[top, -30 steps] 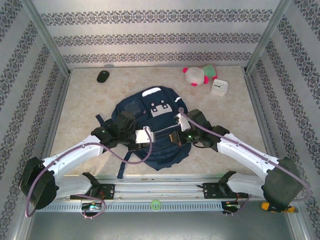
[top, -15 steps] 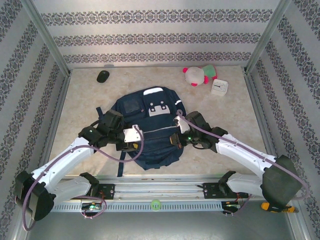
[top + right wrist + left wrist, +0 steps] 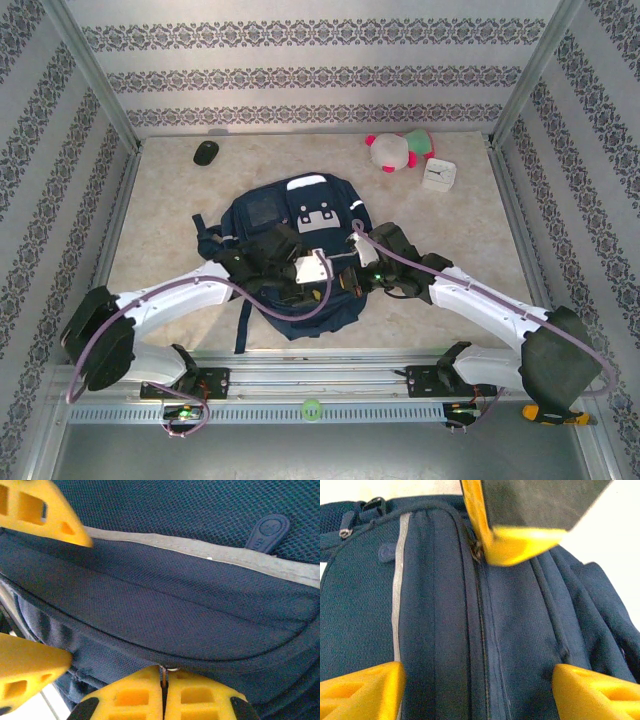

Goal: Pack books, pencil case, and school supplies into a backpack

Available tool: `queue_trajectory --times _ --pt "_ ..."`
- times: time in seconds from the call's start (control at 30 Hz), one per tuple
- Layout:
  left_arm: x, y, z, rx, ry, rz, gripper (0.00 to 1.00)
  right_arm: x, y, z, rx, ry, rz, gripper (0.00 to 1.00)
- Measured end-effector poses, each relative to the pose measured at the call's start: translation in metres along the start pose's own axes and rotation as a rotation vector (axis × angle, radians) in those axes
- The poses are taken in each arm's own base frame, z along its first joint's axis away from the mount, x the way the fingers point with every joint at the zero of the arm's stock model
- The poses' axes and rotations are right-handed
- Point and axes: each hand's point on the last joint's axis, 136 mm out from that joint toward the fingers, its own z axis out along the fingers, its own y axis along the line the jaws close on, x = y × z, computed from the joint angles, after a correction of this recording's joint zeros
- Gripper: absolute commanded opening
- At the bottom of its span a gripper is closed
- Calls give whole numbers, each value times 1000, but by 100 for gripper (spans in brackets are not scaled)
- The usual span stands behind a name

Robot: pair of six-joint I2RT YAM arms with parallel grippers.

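My top external camera sits high behind the 2 arm bases (image 3: 195, 375), looking down and forward across the table (image 3: 160, 220) to the far wall, far enough back to take in the whole backpack (image 3: 300, 215). My left wrist camera looks out between the spread fingers of the left gripper (image 3: 479, 680), very near the navy fabric, along a zipper line (image 3: 482, 645). My right wrist camera is just as near, looking over the right gripper (image 3: 163, 685), pinched on the zipper pull (image 3: 163, 672). The 2 wrist views share that zipper stretch, and each catches the other gripper's yellow fingers at its frame edge.
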Motion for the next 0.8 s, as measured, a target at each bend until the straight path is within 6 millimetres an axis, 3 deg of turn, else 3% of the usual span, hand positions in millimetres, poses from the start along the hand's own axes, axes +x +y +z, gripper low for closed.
queue_trajectory --times 0.23,0.37,0.47,0.57,0.8 --pt "-28 5 14 -19 -72 6 63 1 -1 2 2 5 3 0" --pt "-32 8 21 -29 -82 13 39 0 -1 1 1 4 2 0" --pt "-29 10 23 -40 -67 25 15 1 -1 1 2 5 4 0" --pt "-29 10 23 -46 -63 44 1 -3 -5 -1 5 -6 15 0" --pt "-31 10 10 -79 -98 84 0 -19 -24 -21 -18 -64 98 0"
